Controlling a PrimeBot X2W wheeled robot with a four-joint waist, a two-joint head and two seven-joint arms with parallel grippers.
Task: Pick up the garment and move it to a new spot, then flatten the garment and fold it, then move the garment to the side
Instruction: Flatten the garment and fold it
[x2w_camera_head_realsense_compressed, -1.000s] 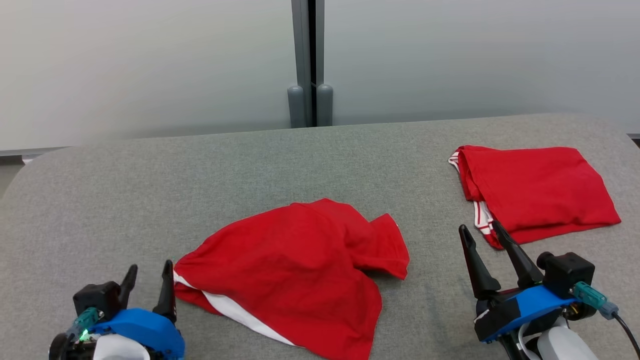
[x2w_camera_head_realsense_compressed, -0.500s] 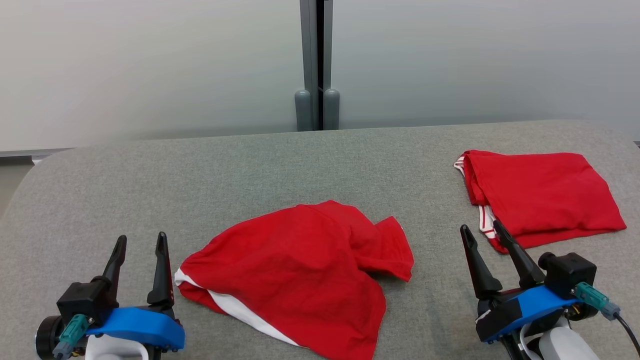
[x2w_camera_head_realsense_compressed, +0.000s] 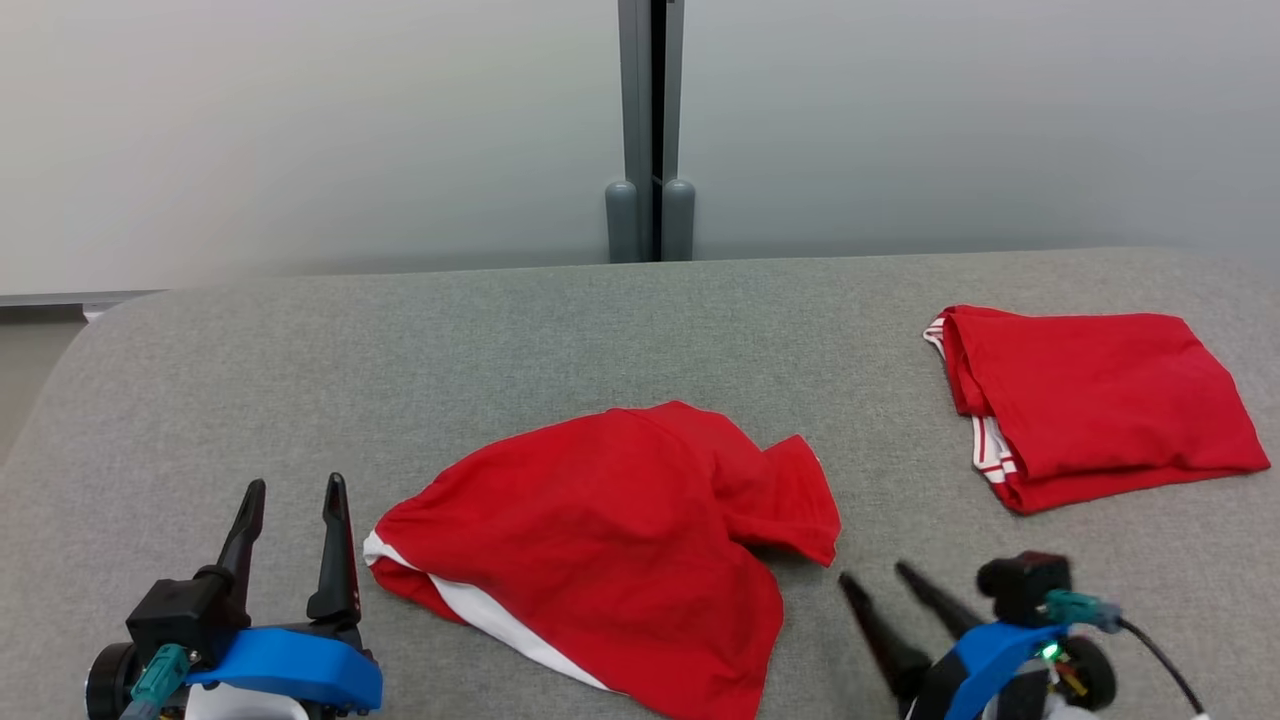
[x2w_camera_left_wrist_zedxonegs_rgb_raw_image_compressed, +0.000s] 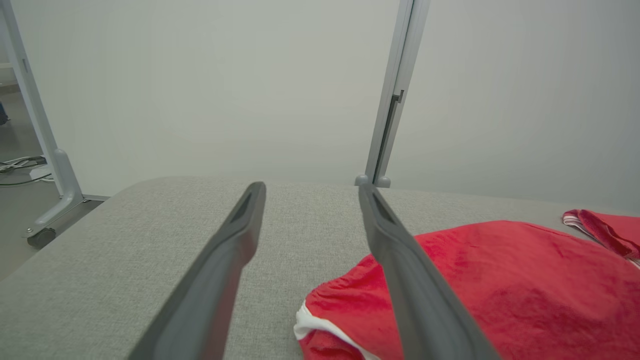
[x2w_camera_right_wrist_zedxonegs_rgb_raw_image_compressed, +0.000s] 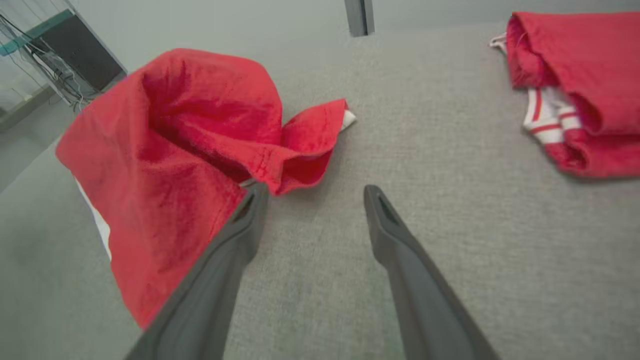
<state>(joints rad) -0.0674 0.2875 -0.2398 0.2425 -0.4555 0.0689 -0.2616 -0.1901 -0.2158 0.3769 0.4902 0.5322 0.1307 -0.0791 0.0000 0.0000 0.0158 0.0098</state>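
Change since a second ago: right gripper (x2w_camera_head_realsense_compressed: 872, 573) has dropped low and swung in toward the crumpled garment (x2w_camera_head_realsense_compressed: 600, 540), away from the folded garment (x2w_camera_head_realsense_compressed: 1100, 400). Left gripper (x2w_camera_head_realsense_compressed: 295, 483) has risen and stands straighter. The whole head view has slid a little, so the camera turned too.
Head view, crumpled garment: red heap with a white stripe, near the front middle of the grey padded table (x2w_camera_head_realsense_compressed: 400, 340), held by nothing.
Head view, left gripper: lower left, fingers spread apart and empty, just beside the heap's left edge.
Head view, right gripper: lower right, fingers apart and empty, tips aimed up-left at the heap's right flap with a strip of table between.
Head view, folded garment: far right of the table, well apart from the heap, striped trim on its left edge.
Head view, backdrop: grey post (x2w_camera_head_realsense_compressed: 650, 120) between pale wall panels.
Left wrist view: left gripper (x2w_camera_left_wrist_zedxonegs_rgb_raw_image_compressed: 310, 185) wide apart over bare table (x2w_camera_left_wrist_zedxonegs_rgb_raw_image_compressed: 125, 250). The crumpled garment (x2w_camera_left_wrist_zedxonegs_rgb_raw_image_compressed: 500, 280) lies to the right, partly behind one finger. A corner of the folded garment (x2w_camera_left_wrist_zedxonegs_rgb_raw_image_compressed: 605, 230) shows at the right edge.
Right wrist view: right gripper (x2w_camera_right_wrist_zedxonegs_rgb_raw_image_compressed: 315, 189) spread over bare table (x2w_camera_right_wrist_zedxonegs_rgb_raw_image_compressed: 450, 175). One fingertip sits at the rim of the crumpled garment (x2w_camera_right_wrist_zedxonegs_rgb_raw_image_compressed: 165, 150); contact cannot be told. The folded garment (x2w_camera_right_wrist_zedxonegs_rgb_raw_image_compressed: 575, 65) is at upper right.
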